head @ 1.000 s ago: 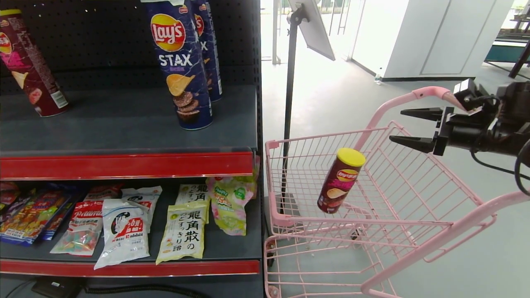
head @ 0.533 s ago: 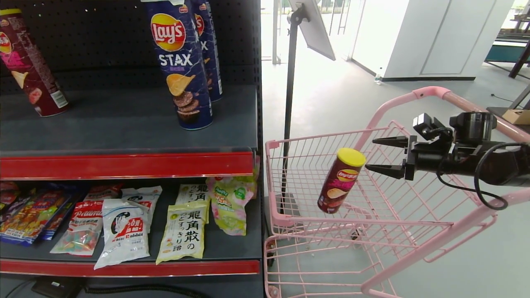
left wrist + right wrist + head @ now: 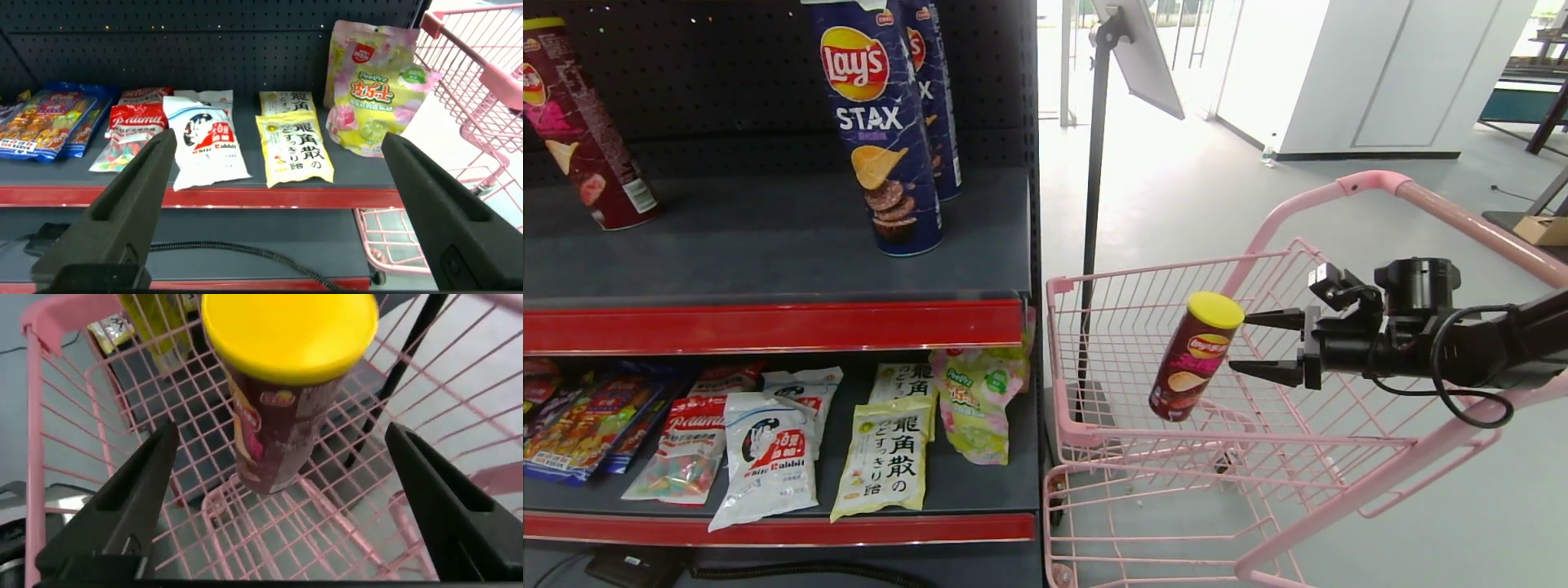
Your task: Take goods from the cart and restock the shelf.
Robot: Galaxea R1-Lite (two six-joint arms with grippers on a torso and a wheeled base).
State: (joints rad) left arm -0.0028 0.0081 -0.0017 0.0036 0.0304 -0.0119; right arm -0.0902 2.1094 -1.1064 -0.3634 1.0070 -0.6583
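right claw (image 3: 1241,342), spread, just beside the yellow-lidded chip can (image 3: 1194,356) leaning in the pink cart (image 3: 1058,286); left claw (image 3: 279,137), spread, before shelved snack bags (image 3: 204,139).

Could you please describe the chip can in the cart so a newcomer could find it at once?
Right of the shelf stands a pink wire cart. In its basket a dark red chip can with a yellow lid leans near the right pincer. It is the only can in the cart; the other cans stand on the shelf.
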